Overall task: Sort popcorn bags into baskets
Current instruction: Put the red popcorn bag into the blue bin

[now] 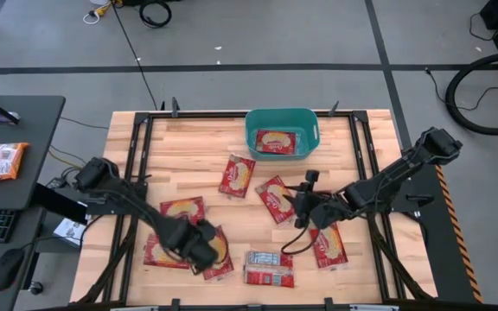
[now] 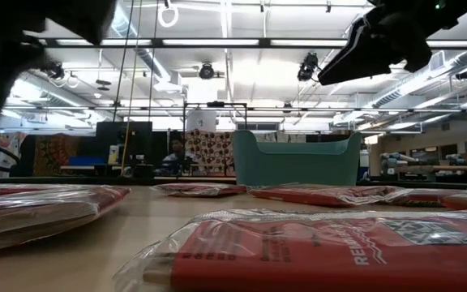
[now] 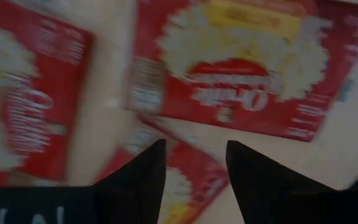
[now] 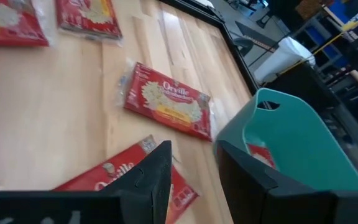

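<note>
Packets lie scattered flat across the wooden table [image 1: 206, 147], most skewed at odd angles. One popcorn bag [image 1: 275, 142] sits inside the teal basket [image 1: 282, 132] at the far edge, long side running across the bin. The left gripper [image 1: 199, 248], fingers parted and empty, hangs over the near-left bags [image 1: 182, 210]. The right gripper [image 1: 305, 207], also parted and empty, hovers beside a tilted middle bag [image 1: 277, 198].

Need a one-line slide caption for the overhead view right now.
Both dark arms hover over flat red popcorn packets scattered on the wooden table; one packet already lies in the teal rectangular plastic bin.
</note>
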Robot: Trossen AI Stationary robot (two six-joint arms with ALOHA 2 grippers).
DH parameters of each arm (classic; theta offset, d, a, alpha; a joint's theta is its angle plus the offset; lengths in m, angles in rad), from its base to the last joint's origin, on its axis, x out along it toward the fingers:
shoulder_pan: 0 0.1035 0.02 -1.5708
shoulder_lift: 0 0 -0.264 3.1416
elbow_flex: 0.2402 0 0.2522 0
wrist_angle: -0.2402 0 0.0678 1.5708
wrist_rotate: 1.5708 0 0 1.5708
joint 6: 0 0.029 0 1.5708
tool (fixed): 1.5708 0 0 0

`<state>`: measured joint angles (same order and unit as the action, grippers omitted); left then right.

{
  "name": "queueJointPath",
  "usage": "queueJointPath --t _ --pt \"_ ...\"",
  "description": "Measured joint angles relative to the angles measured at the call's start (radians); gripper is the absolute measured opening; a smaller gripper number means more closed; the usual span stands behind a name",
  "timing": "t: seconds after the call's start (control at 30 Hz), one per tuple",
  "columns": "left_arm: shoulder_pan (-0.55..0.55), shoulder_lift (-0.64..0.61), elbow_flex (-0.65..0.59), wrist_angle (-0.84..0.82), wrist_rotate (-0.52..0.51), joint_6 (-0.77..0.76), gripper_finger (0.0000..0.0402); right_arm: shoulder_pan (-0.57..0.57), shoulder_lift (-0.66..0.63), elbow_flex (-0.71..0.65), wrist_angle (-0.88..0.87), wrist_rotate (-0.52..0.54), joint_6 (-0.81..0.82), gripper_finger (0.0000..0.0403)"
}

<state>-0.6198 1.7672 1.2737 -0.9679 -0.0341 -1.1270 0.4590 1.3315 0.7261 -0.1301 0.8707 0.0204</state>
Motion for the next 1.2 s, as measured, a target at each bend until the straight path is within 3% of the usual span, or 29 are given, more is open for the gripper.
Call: queueJointPath --t 0.17,0.33,0.43,0.63,0.77,0.97,1.2 --pt "-0.056 0.111 0.107 -0.027 0.002 -0.061 0.0171 -0.043 0.000 0.000 0.010 -0.001 -0.056 0.0134" --pt "-0.091 0.245 0.260 -0.225 -0.015 -0.115 0.0171 -0.081 0.000 0.000 0.046 -0.023 -0.122 0.0134" --pt "-0.116 0.300 0.303 -0.255 -0.009 -0.121 0.0171 -0.103 0.000 0.000 0.084 -0.071 -0.164 0.0134" --pt "-0.193 0.329 0.311 -0.324 -0.003 -0.147 0.0171 -0.155 0.000 0.000 0.161 -0.184 -0.223 0.0134" --pt "-0.252 0.329 0.308 -0.418 0.058 -0.164 0.0171 -0.187 0.000 0.000 0.167 -0.239 -0.226 0.0134" --pt "-0.342 0.328 0.265 -0.397 0.102 -0.195 0.0176 -0.209 0.000 0.000 0.173 -0.320 -0.214 0.0134" --pt "-0.371 0.328 0.222 -0.384 0.094 -0.144 0.0236 -0.207 0.000 0.000 0.175 -0.344 -0.202 0.0134"
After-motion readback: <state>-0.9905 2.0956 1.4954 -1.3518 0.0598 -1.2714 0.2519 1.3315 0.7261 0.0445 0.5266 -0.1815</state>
